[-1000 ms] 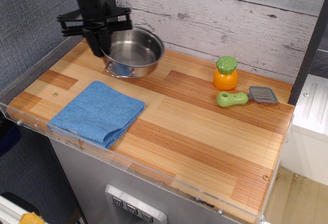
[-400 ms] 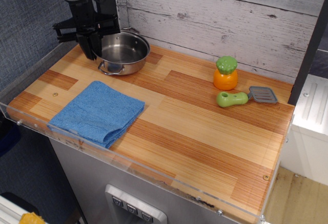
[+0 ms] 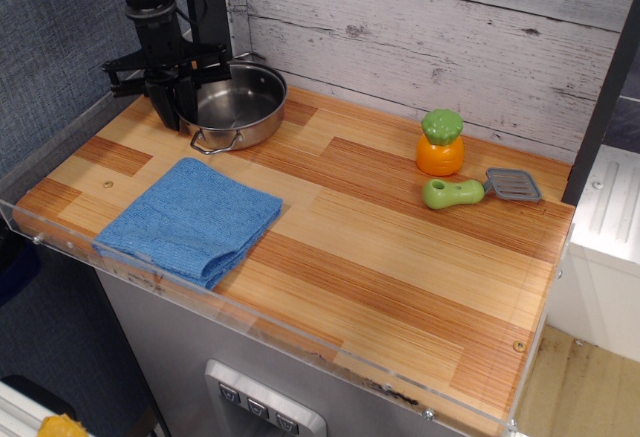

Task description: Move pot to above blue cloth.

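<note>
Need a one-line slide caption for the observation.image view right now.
Gripper at the left rim of the pot, which sits on the wooden table behind the blue cloth.

Open wood between pot and blue cloth; back wall seemingly close behind
</note>
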{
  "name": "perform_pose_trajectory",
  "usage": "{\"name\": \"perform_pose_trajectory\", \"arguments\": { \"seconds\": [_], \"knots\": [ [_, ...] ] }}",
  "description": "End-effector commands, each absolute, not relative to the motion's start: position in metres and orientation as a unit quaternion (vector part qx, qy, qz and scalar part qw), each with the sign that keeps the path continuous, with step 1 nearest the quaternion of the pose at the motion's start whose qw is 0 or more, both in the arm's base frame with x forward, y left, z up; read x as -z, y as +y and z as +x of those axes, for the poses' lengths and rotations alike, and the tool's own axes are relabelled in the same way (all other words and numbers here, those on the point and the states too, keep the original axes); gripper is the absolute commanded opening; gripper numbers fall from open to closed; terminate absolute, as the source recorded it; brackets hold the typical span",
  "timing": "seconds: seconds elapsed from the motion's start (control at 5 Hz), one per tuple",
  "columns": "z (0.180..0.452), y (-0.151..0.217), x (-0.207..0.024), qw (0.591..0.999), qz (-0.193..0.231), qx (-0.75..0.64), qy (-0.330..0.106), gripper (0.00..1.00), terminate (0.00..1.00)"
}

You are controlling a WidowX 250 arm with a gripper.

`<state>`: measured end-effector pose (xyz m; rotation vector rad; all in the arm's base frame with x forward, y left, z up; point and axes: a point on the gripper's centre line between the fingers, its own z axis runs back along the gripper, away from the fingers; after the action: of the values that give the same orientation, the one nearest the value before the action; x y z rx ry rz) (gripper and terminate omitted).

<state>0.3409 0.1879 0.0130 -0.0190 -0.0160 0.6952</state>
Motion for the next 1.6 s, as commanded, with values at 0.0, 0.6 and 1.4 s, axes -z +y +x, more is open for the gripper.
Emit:
{"name": "perform_pose_trajectory", "arguments": {
  "seconds": [0.0,0.6,1.4],
  "knots": [
    [0.334,0.191,-0.029,0.943,-0.003,-0.332,-0.021,1.00,0.00],
    [0.337,0.189,-0.054,0.946,-0.003,-0.321,-0.048,1.00,0.00],
    [0.345,0.144,-0.116,0.943,-0.011,-0.317,-0.101,1.00,0.00]
  ]
}}
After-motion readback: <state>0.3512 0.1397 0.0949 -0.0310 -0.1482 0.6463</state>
